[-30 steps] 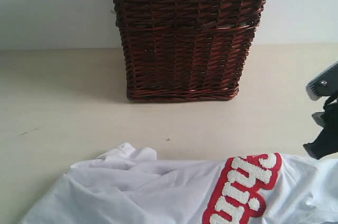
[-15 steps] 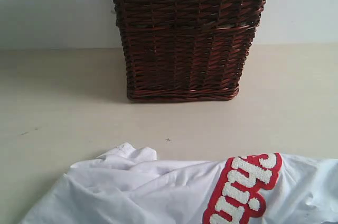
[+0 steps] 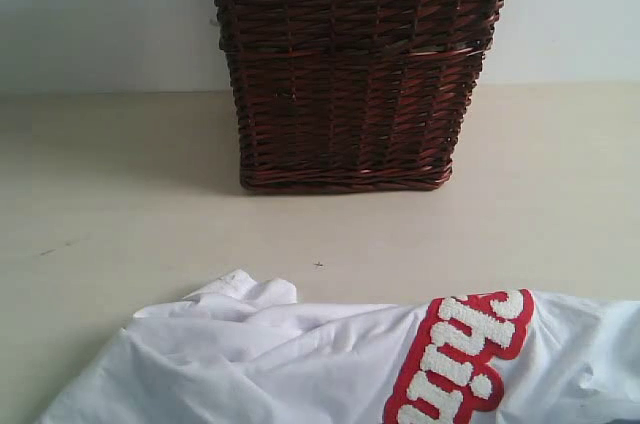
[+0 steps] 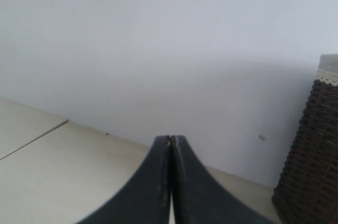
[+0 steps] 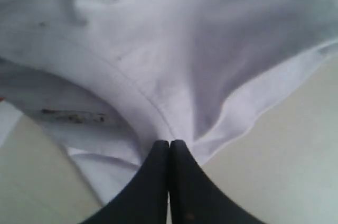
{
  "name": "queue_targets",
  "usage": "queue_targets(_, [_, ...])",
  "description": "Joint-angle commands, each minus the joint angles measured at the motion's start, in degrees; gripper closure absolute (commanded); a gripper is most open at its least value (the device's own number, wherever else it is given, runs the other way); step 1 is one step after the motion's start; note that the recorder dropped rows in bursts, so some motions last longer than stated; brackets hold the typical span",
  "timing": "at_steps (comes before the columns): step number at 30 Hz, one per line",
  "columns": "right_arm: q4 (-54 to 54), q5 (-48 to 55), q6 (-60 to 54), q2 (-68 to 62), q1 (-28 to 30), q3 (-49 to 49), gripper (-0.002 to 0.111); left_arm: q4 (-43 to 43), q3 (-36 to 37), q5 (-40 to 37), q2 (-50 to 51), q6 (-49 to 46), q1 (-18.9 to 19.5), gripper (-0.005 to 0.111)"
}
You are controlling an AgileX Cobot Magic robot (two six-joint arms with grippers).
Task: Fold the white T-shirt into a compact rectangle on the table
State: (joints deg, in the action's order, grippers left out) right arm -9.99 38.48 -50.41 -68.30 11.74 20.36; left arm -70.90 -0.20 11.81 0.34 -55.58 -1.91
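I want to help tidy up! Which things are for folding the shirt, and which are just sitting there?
For the job: the white T-shirt, the table under it, the right hand, shut and empty over the shirt.
Just there: the wicker basket; the left hand, shut and empty.

Smooth black tapered end effectors (image 4: pixel 170 140) (image 5: pixel 169 143)
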Motion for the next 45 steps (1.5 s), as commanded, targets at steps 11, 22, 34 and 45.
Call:
queue_targets(11, [7.35,-8.88,7.04,-7.26,0.44,0.02,0.108,0.17,0.20,-0.15,-0.34,-0.07,0.15,0.107])
queue_targets(22, [5.80,-24.07,7.20,-14.26,0.44,0.02,0.108,0.17,0.20,-0.15,-0.34,-0.07,0.15,0.107])
queue_targets(34, [1.98,-20.49,13.81,1.29,0.33,0.02,0.108,0.17,0.20,-0.15,-0.34,-0.07,0.15,0.107])
queue_targets(45, [-26.28,-25.10,-12.13,3.37,0.33,0.02,0.103,0.17,0.20,-0.15,-0.34,-0.07,0.15,0.107])
